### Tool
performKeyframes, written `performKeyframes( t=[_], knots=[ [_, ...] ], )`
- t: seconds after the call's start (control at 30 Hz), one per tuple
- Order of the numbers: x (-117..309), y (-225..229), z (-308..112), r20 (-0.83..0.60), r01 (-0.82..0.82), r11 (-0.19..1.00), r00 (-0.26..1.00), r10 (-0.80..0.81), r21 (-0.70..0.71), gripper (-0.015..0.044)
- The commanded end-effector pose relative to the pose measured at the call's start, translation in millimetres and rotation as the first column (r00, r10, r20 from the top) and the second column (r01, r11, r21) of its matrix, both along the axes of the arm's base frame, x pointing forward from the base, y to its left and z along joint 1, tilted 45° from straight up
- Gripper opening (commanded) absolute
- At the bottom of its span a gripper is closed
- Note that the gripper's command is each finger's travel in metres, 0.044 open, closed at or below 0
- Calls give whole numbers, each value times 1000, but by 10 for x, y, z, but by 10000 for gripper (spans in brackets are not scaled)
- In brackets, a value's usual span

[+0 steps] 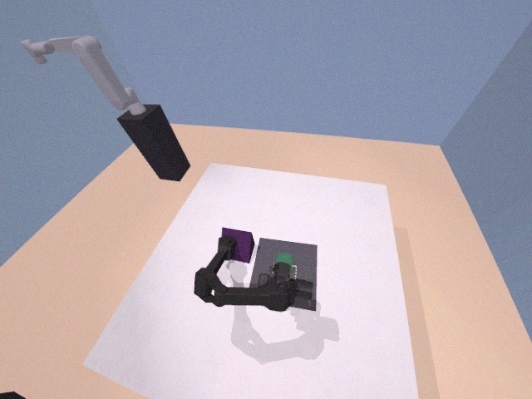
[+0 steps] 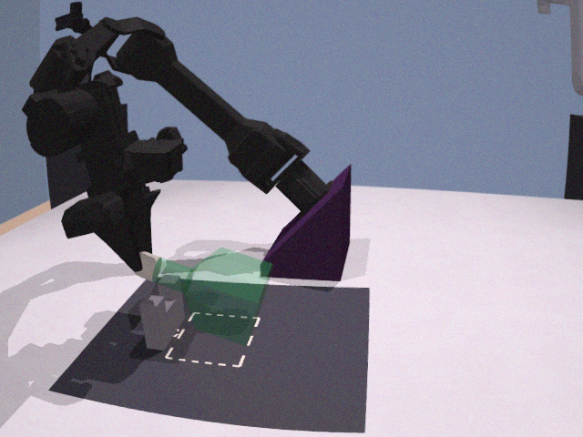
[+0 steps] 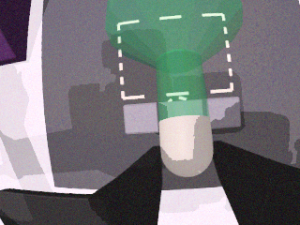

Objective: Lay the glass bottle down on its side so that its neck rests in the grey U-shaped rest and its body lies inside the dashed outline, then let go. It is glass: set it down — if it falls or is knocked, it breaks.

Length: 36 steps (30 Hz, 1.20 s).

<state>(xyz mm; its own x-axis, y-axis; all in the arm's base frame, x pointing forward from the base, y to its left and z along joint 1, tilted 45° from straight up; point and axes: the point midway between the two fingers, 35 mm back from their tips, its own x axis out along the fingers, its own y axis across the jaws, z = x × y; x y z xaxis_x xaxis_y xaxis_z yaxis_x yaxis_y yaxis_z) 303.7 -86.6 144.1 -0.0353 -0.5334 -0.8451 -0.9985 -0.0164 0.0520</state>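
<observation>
Above the dark grey mat, a green glass bottle hung by its neck

On the white tabletop (image 1: 343, 223) (image 2: 470, 305), we saw the black jointed robot arm (image 1: 248, 296) (image 2: 202, 96) reach over a flat dark grey mat (image 1: 305, 255) (image 2: 311, 376) (image 3: 84, 66), its black parallel-jaw gripper (image 2: 147, 268) (image 3: 187, 150) clamped on the pale-capped neck of the translucent green glass bottle (image 1: 284, 259) (image 2: 226, 287) (image 3: 180, 56). We found the bottle tipped close to level, its neck toward the gripper and slightly higher than its broad base. The neck ran above the gap of the grey U-shaped rest (image 2: 162, 321) (image 3: 141, 118); whether the two touched, we could not tell. The body hung over the dashed white rectangular outline (image 2: 204, 362) (image 3: 121, 61), and in our wrist view it reached past the outline's far side. Beside the mat we saw the purple wedge-shaped block (image 1: 243, 247) (image 2: 317, 239) (image 3: 11, 37), with the arm's lower end at its sloping face. Farther off, a pale grey jointed arm (image 1: 100, 72) stood on a tall black pedestal (image 1: 156, 144).
</observation>
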Motion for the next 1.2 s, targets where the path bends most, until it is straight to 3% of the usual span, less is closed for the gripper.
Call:
performKeyframes(
  t=[0.0,1.17],
  knots=[
    [5,-6,-11,-1,-4,1000,1000,4,1,117],
    [18,-221,-54,5,27,1000,1000,-27,-5,117]
  ],
)
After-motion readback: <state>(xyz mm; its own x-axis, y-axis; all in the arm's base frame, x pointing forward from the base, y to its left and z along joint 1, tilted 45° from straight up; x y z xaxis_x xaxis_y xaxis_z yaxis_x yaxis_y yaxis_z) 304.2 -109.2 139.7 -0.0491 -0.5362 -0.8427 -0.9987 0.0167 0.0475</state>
